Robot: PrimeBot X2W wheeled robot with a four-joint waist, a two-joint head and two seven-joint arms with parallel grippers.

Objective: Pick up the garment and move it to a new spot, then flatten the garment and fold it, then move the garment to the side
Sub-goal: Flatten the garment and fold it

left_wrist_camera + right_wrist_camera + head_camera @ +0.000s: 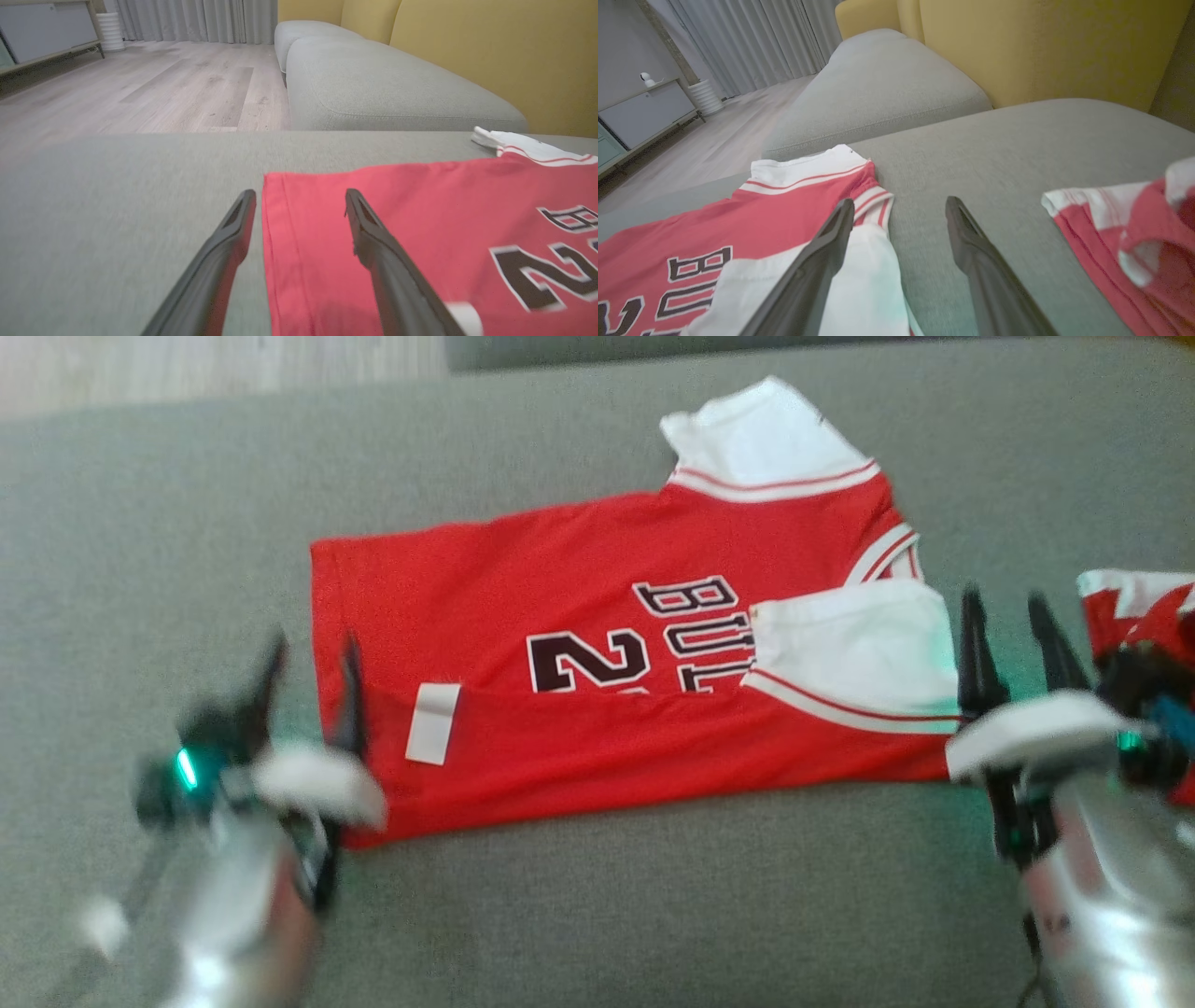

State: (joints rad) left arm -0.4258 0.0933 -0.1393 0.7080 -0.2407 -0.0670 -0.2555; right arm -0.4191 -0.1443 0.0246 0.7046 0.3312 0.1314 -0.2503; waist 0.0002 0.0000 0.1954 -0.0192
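While left end effector point(315, 651) and right end effector point(1004, 600) flank the jersey point(560, 579), both spread, folding seems midway; regrasping comes next.

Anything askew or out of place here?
The red jersey is only half folded: its near edge is turned up, one white sleeve lying over the lettering. A second red-and-white garment sits crumpled at the right.

Head view looks down; wrist views skim low, sharing jersey point(560, 616)
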